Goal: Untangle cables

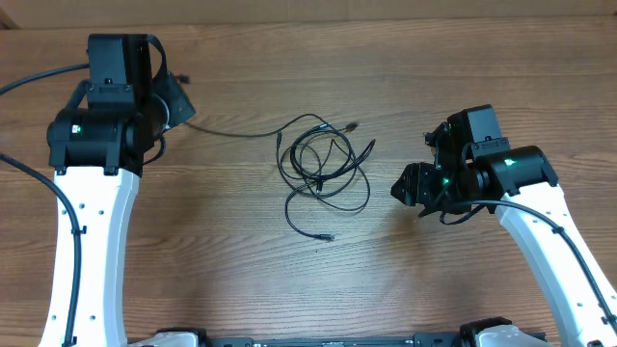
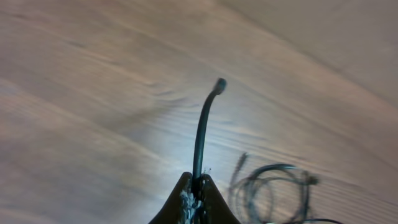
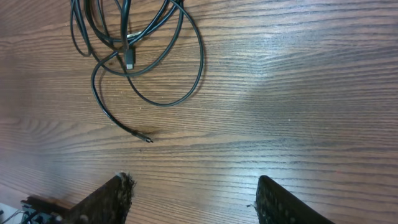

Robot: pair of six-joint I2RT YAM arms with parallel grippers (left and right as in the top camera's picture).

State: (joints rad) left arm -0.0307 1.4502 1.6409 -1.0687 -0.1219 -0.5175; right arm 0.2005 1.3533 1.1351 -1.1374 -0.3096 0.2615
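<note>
The cables (image 1: 323, 169) lie as a loose tangle of loops in the middle of the desk (image 1: 289, 289). The left gripper (image 1: 176, 104) is to the left of the cables, well apart from them. Its jaws are together, clamped on one cord (image 1: 231, 131), which runs from the jaws across the desk to the tangle. In the left wrist view a short piece of this cord sticks out past the jaws, with a small plug (image 2: 219, 84) at its tip. The right gripper (image 1: 405, 186) is near the cables on their right side and does not touch them. Its jaws stand apart and hold nothing. One free end (image 3: 147, 139) lies on the desk, on the side of the tangle toward the robot.
</note>
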